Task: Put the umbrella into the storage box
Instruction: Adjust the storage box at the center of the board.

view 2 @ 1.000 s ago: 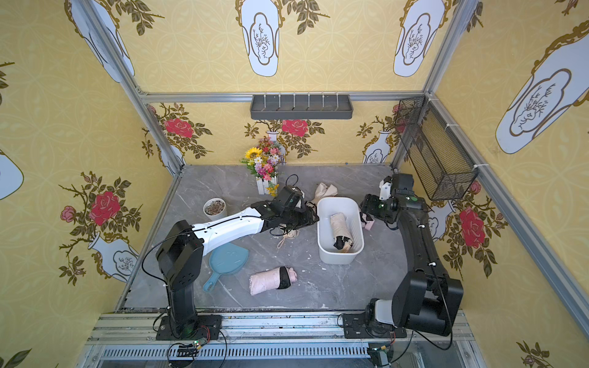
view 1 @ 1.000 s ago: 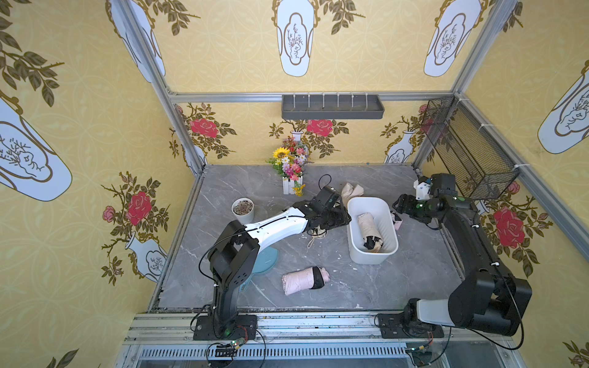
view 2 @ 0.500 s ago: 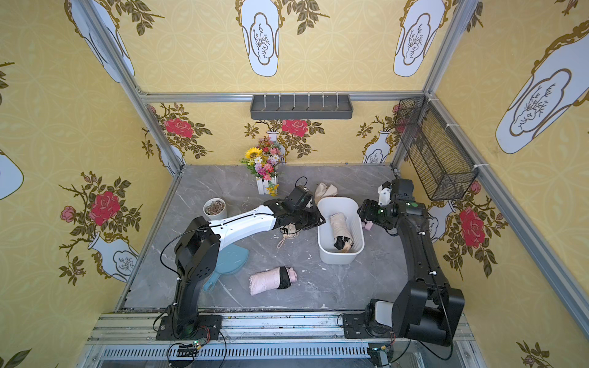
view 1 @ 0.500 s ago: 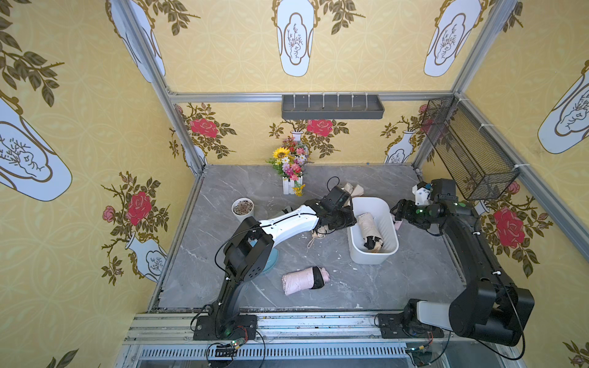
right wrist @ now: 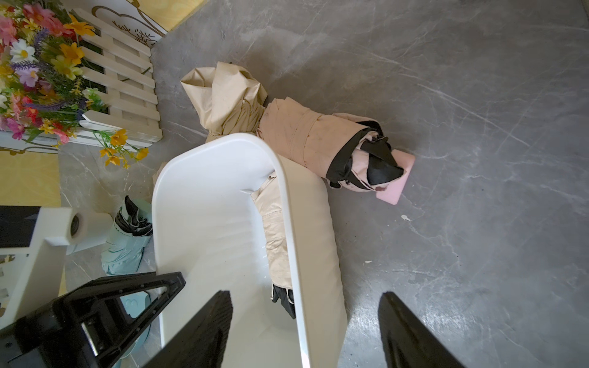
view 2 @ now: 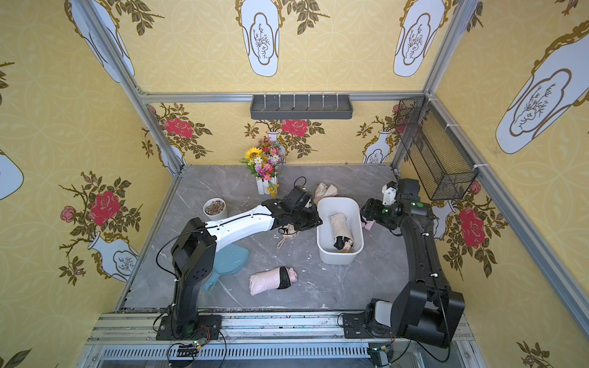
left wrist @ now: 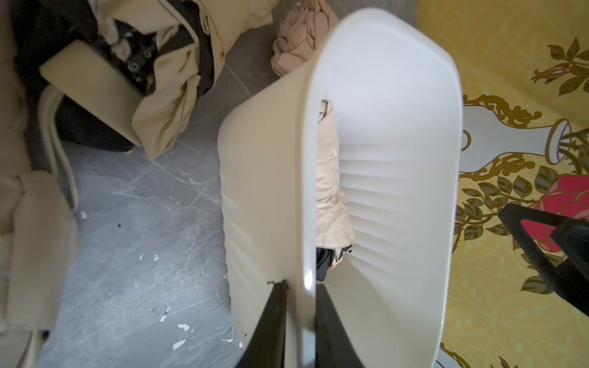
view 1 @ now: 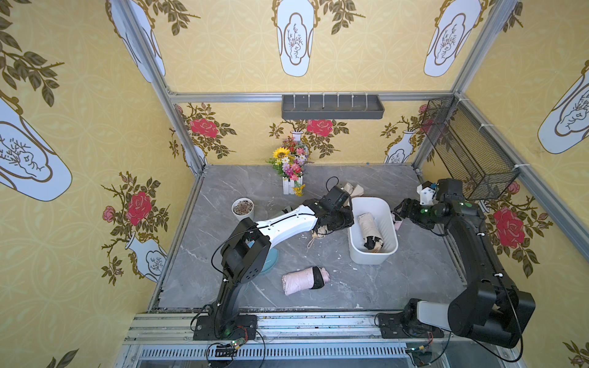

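Umbrellas: cream umbrella (view 1: 366, 224) lies in the box (view 1: 360, 255), peach umbrella (right wrist: 306, 140) just outside its wall. My left claw (left wrist: 301, 285) pinches the rim; right claw (right wrist: 306, 294) gapes, empty. I'd brace the box and grasp the peach roll mid-length.

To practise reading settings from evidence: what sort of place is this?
Probably a robot test cell dressed as a home: wallpapered panels on an aluminium frame, left arm and right arm mounted on a front rail, props like flowers, a pink umbrella, a storage box.
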Robot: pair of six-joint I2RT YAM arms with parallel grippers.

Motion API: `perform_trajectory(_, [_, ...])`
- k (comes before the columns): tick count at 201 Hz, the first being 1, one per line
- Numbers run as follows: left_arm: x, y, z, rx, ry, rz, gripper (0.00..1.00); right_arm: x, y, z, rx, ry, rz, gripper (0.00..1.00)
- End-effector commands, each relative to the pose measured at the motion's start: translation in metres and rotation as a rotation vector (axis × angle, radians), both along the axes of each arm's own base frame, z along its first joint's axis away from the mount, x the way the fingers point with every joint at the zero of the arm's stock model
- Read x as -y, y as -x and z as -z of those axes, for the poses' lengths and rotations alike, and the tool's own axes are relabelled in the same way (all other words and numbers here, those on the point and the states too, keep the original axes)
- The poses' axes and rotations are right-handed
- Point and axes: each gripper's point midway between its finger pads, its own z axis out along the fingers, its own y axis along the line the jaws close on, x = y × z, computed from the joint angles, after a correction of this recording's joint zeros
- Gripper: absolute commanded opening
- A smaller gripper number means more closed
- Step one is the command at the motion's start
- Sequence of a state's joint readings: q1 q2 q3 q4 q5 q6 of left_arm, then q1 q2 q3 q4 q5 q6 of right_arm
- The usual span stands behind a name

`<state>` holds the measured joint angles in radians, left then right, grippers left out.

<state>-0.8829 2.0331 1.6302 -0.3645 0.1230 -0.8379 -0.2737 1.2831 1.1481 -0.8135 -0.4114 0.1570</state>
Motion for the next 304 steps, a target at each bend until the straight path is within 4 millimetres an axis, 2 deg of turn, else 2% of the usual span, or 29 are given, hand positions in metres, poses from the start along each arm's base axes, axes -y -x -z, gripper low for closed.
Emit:
perform_trajectory(1, [0.001, 0.007, 0.003, -0.012, -0.001, 0.031, 0.15, 0.0, 0.003, -0.004, 0.01, -0.016, -0.005, 0.77])
perform_trajectory(29, [-0.002, 0.009, 0.0, -0.005, -0.006, 0.026, 0.12, 0.001, 0.004, -0.001, 0.003, -0.022, -0.004, 0.77])
perform_trajectory(74, [-0.008, 0.014, -0.018, -0.004, -0.015, 0.038, 0.05, 0.001, 0.004, 0.007, -0.012, -0.014, -0.022, 0.77])
perform_trajectory(133, [-0.043, 0.035, -0.031, -0.029, -0.139, 0.029, 0.04, -0.001, -0.006, -0.001, 0.084, 0.029, -0.102, 0.77])
perform_trajectory(176, [-0.069, 0.05, -0.015, -0.049, -0.199, 0.016, 0.04, -0.007, -0.031, -0.002, 0.174, 0.122, -0.183, 0.75])
perform_trajectory(196, [-0.074, 0.052, -0.01, -0.038, -0.206, 0.022, 0.03, -0.018, -0.043, 0.007, 0.165, 0.212, -0.272, 0.76])
perform_trajectory(216, [-0.075, 0.051, -0.007, -0.028, -0.198, 0.024, 0.03, -0.027, -0.053, 0.022, 0.12, 0.228, -0.332, 0.77])
perform_trajectory(262, [-0.07, 0.043, -0.005, -0.009, -0.187, 0.023, 0.04, -0.033, -0.077, 0.059, 0.031, 0.261, -0.421, 0.77])
perform_trajectory(288, [-0.071, 0.04, -0.007, -0.001, -0.186, 0.013, 0.17, -0.032, -0.094, 0.074, 0.008, 0.287, -0.445, 0.77])
perform_trajectory(304, [-0.073, 0.039, -0.01, 0.006, -0.185, 0.003, 0.28, -0.031, -0.103, 0.083, -0.002, 0.325, -0.472, 0.77])
